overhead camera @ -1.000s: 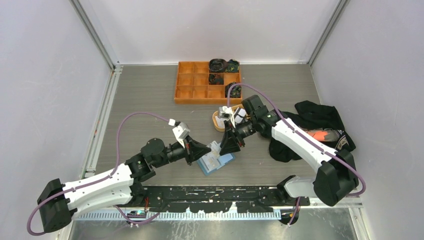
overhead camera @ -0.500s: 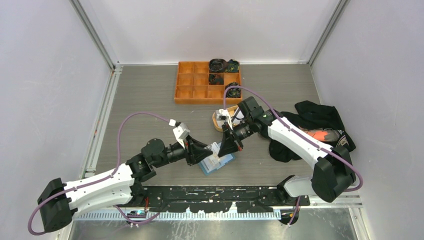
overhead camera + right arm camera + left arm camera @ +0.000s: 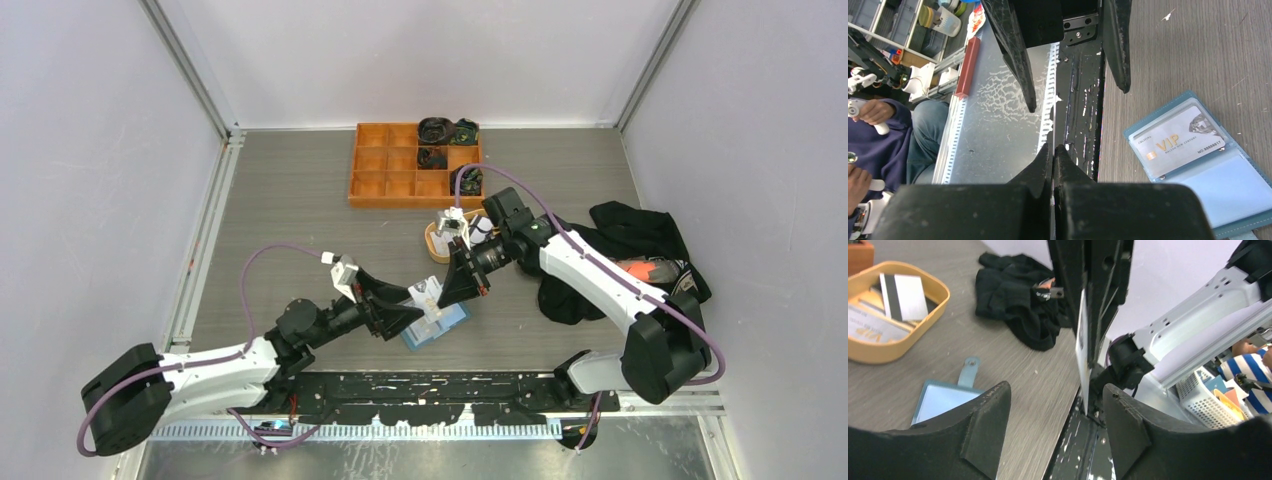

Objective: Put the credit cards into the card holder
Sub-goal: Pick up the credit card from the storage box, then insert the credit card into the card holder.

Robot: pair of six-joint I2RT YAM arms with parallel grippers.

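grey wood-grain table [image 3: 290, 200], walled in by pale panels. from above, the two arms meet nose to nose just over the open blue card holder [image 3: 445, 322], which lies flat near the front edge. the right hand [image 3: 450, 290] holds a white card [image 3: 428, 293] out to the left hand [image 3: 410, 310]. it looks like a hand-over, probably to get a better grip for sliding the card into a slot.

the left wrist view shows its own fingers [image 3: 985, 430] spread wide and holding nothing, with the card edge-on in the gap between them. more credit cards [image 3: 903, 290] wait in the tan dish [image 3: 863, 352].

the right wrist view shows its fingers [image 3: 1040, 170] pinched tight on that card's edge. a vip card [image 3: 1178, 140] already sits in one slot.
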